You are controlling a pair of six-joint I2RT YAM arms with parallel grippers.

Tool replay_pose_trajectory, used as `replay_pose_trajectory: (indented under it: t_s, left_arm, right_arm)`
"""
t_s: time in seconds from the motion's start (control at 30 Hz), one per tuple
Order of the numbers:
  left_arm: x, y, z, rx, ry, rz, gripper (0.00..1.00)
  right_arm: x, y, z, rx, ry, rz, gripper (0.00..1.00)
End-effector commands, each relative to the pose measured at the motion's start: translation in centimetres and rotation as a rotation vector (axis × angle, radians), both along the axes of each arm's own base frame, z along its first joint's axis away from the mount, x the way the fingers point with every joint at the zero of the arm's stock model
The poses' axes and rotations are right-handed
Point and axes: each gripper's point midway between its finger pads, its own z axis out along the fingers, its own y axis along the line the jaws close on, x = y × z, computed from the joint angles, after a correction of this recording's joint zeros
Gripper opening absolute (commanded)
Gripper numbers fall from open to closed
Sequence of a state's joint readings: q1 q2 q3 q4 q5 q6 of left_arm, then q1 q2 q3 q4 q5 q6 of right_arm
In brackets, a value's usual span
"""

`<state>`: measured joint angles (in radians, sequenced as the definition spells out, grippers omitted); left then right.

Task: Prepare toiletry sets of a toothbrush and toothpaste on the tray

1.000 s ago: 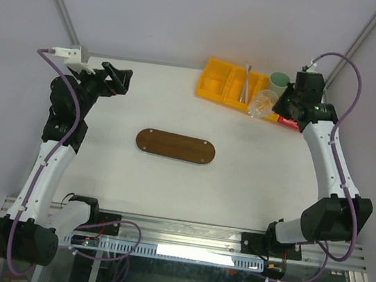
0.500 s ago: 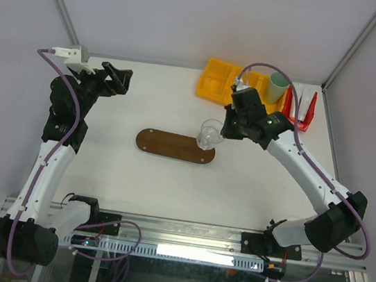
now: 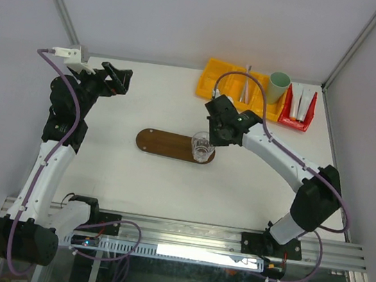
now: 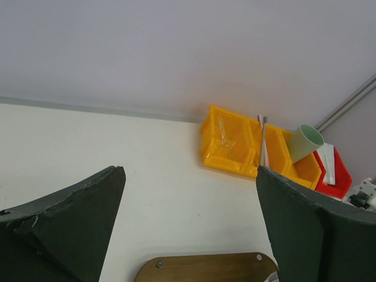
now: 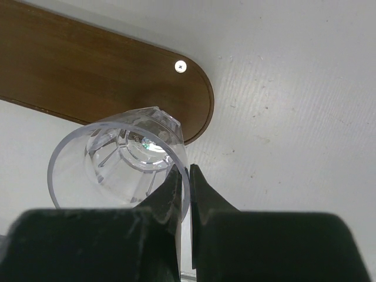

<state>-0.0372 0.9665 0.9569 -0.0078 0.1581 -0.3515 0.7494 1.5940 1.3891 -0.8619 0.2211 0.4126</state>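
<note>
The dark-brown oval tray [image 3: 163, 143] lies mid-table. My right gripper [image 3: 210, 139] is shut on the rim of a clear glass [image 3: 202, 147], one finger inside and one outside. The glass stands upright over the tray's right end; whether its base touches the wood I cannot tell. The right wrist view shows the gripper [image 5: 188, 182], the glass [image 5: 111, 158] and the tray [image 5: 88, 76]. A toothbrush [image 3: 246, 86] lies in the yellow bin [image 3: 216, 83]. Two white toothpaste tubes [image 3: 296, 102] sit in the red bin [image 3: 294, 121]. My left gripper [image 3: 121, 79] hangs open and empty at the far left.
A mint-green cup [image 3: 277, 86] stands in the right end of the yellow bin at the back right. In the left wrist view the open gripper [image 4: 189, 170] frames the tray's end [image 4: 205, 268], the yellow bin [image 4: 232, 147], the toothbrush [image 4: 262, 141] and the cup [image 4: 305, 141].
My right arm has swung from the bins at the back right to the tray's right end, carrying the clear glass with it. The left arm has not moved.
</note>
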Motion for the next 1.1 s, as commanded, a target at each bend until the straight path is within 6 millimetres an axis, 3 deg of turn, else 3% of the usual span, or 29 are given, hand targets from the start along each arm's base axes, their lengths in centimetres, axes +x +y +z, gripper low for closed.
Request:
replay_pose_trajectory:
  t_s: [0.0,0.2,0.43,1.07]
  left_arm:
    - [-0.2,0.4,3.3,0.005,-0.089,0.01,0.99]
    - [-0.2,0.3,3.3,0.004,-0.089,0.004,0.99]
    - [-0.3,0.4,3.4,0.003,-0.092,0.005,0.99]
    - [-0.3,0.5,3.4,0.004,-0.09,0.012,0.99]
  right_arm:
    - [2.3,0.8,1.4,0.025,-0.088,-0.048,0.0]
    - [2.5,-0.2,0.5,-0.006,-0.113,-0.079,0.0]
    - [2.8,0.8,0.0,0.058,-0.111,-0.075,0.0]
    - [3.1,0.6,-1.0,0.043,-0.081,-0.087,0.0]
